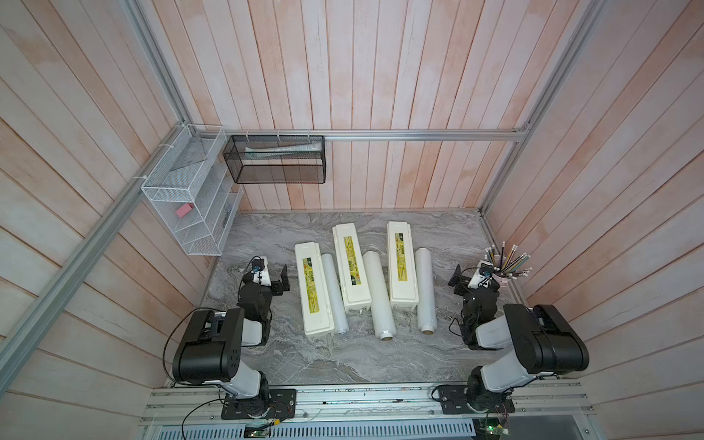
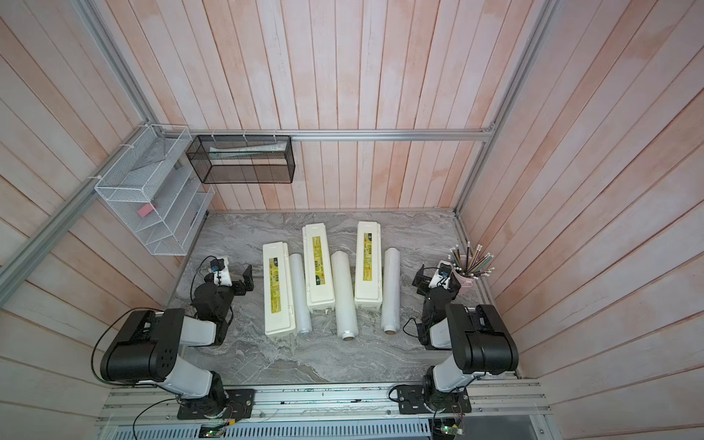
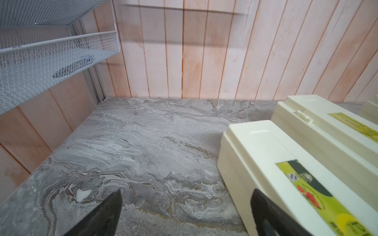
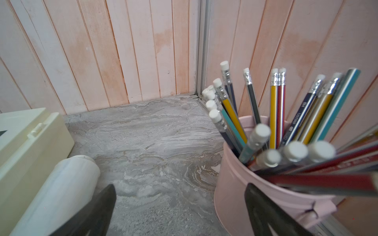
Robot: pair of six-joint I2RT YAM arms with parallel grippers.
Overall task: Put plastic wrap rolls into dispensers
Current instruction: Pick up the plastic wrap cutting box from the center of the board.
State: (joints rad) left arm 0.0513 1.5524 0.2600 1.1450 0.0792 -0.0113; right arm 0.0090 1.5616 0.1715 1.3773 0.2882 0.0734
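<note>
1. Three cream boxes lie lengthwise on the marble tabletop [image 1: 343, 358], lids shut and yellow-green labels up: the left dispenser [image 1: 314, 289], the middle dispenser [image 1: 352, 266] and the right dispenser [image 1: 402, 264].
2. Each has a roll of plastic wrap lying alongside it, toward the right arm's side. The left roll [image 1: 334, 293] looks to be touching its box. The middle roll [image 1: 377, 295] lies slightly askew between the middle and right boxes, and the right roll [image 1: 426, 289] is just beside the right box. This pairing likely sets each roll next to the box meant for it.
3. No roll sits in a trough, so the task is not yet begun (a lid probably has to be lifted first).
4. The left gripper [image 3: 187, 192] has its jaws spread and holds nothing. It sits just beside the left dispenser's outer long side.
5. The right gripper [image 4: 180, 186] is also spread and empty, between the right roll and a pink pencil cup [image 4: 235, 194].
6. The cup and its splayed pencils [image 4: 274, 114] crowd that arm, and an outward swing could tip them.
7. The white mesh shelf [image 1: 183, 213] and black mesh basket [image 1: 274, 160] hang on the walls, well apart from the work.
</note>
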